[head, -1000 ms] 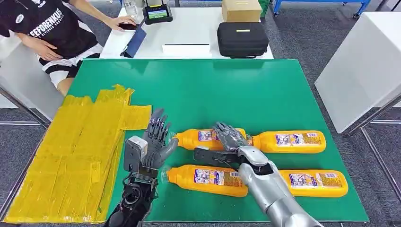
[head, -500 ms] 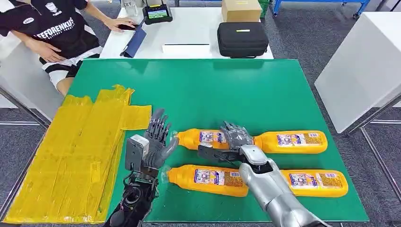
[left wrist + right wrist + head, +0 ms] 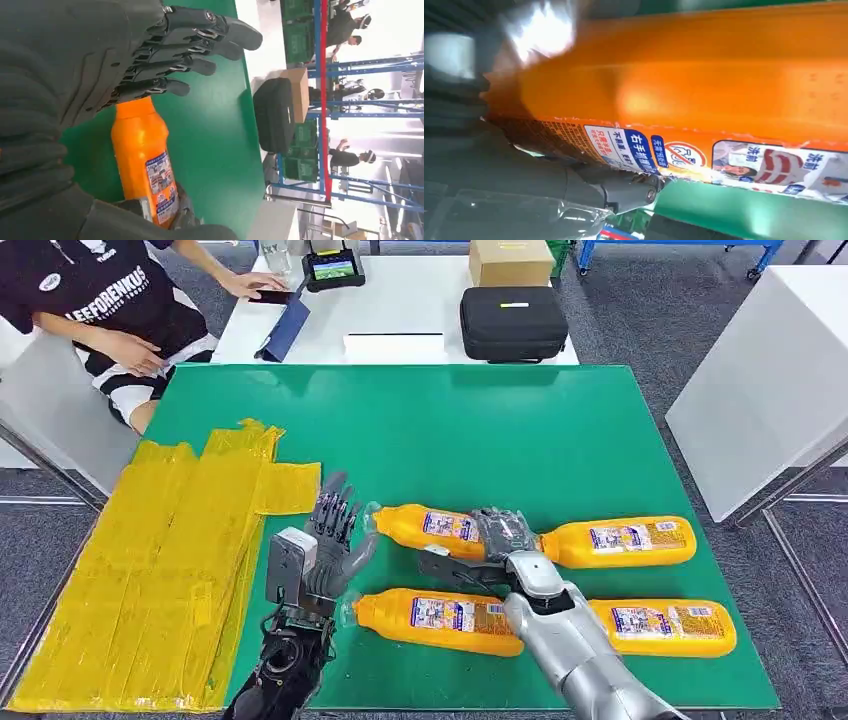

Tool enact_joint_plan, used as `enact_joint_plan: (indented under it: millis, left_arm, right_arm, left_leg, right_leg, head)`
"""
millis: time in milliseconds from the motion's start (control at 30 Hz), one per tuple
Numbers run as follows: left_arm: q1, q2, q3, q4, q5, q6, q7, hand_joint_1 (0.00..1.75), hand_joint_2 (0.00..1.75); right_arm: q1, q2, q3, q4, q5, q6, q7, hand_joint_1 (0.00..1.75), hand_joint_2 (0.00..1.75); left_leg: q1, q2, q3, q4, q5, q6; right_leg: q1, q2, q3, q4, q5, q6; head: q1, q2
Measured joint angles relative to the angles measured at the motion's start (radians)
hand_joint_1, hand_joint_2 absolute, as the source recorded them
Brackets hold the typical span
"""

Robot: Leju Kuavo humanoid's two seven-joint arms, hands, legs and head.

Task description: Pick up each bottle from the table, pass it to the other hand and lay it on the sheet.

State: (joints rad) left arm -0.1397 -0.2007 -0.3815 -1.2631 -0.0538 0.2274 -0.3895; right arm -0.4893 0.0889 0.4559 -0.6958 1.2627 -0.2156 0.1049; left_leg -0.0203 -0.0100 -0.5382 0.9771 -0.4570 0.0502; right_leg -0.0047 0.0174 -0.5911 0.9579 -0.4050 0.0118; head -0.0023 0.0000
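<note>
The right hand (image 3: 503,533) is wrapped over the base end of an orange bottle (image 3: 432,527) that lies in the back row, toward the middle of the green table (image 3: 520,430); in the right wrist view the bottle's orange body and printed label lie pressed against the dark fingers (image 3: 454,107), so the hand has hold of it. The bottle sits slightly tilted, its cap end pointing at the left hand (image 3: 335,535), which stands upright just beside that cap, fingers apart and holding nothing. Three more bottles lie on the table: one (image 3: 615,542) in the same row toward the right edge, and two along the near edge, one (image 3: 435,619) in front of the left hand and one (image 3: 665,627) near the right corner. The yellow sheet (image 3: 160,560) covers the left side of the table and carries no bottle.

By my reading, the pick-up of the first bottle is in hand, with the pass still to come. The next move calls for lifting the bottle free of its neighbour and bringing it into the left hand, which must close before the right lets go.
</note>
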Motion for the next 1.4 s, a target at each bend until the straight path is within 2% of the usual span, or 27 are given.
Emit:
enact_joint_plan:
  millis: [167,300,467,633,1033,1400]
  left_arm:
    - [0.004,0.0,0.0,0.0,-0.002,0.003,-0.003,0.0,1.75]
    - [0.016,0.0,0.001,-0.001,-0.008,0.01,-0.012,0.0,1.75]
    - [0.018,0.0,0.002,-0.009,0.037,-0.038,-0.011,0.0,1.75]
    - [0.016,0.001,0.0,-0.053,0.087,-0.09,0.014,0.0,1.75]
    - [-0.03,0.01,-0.027,-0.166,0.097,-0.123,0.052,0.0,1.75]
    - [-0.09,0.011,-0.059,-0.173,0.084,-0.12,0.062,0.0,1.75]
  right_arm:
    - [0.017,0.002,-0.012,-0.015,-0.005,-0.035,-0.015,1.75,1.75]
    - [0.072,0.015,-0.065,-0.094,-0.089,-0.174,-0.092,1.75,1.75]
    - [0.16,0.036,-0.155,-0.288,-0.329,-0.298,-0.253,1.75,1.75]
    - [0.232,0.06,-0.223,-0.415,-0.517,-0.37,-0.377,1.75,1.75]
    - [0.262,0.107,-0.235,-0.488,-0.587,-0.33,-0.42,1.75,1.75]
    - [0.255,0.137,-0.115,-0.467,-0.573,-0.253,-0.424,1.71,1.75]
  left_leg:
    - [0.0,0.0,0.0,0.0,0.0,0.0]
    - [0.0,0.0,-0.001,0.0,0.0,0.0]
    - [0.0,-0.001,-0.001,0.0,0.0,0.0]
    - [0.0,0.0,-0.001,0.0,0.0,0.0]
    - [0.0,0.0,-0.001,0.0,0.0,-0.001]
    - [0.0,-0.001,-0.001,0.0,0.0,-0.001]
  right_leg:
    - [0.0,0.0,0.0,0.0,0.0,0.0]
    - [0.0,0.0,-0.001,0.0,0.0,0.0]
    - [0.0,-0.001,-0.001,0.0,0.0,0.0]
    - [0.0,0.0,-0.001,0.0,0.0,0.0]
    - [0.0,-0.001,-0.001,0.0,0.0,0.0]
    - [0.0,-0.001,-0.001,0.0,0.0,0.0]
  head:
    - [0.0,0.0]
    - [0.0,0.0]
    - [0.0,0.0]
    - [0.0,0.0]
    - [0.0,0.0]
    - [0.0,0.0]
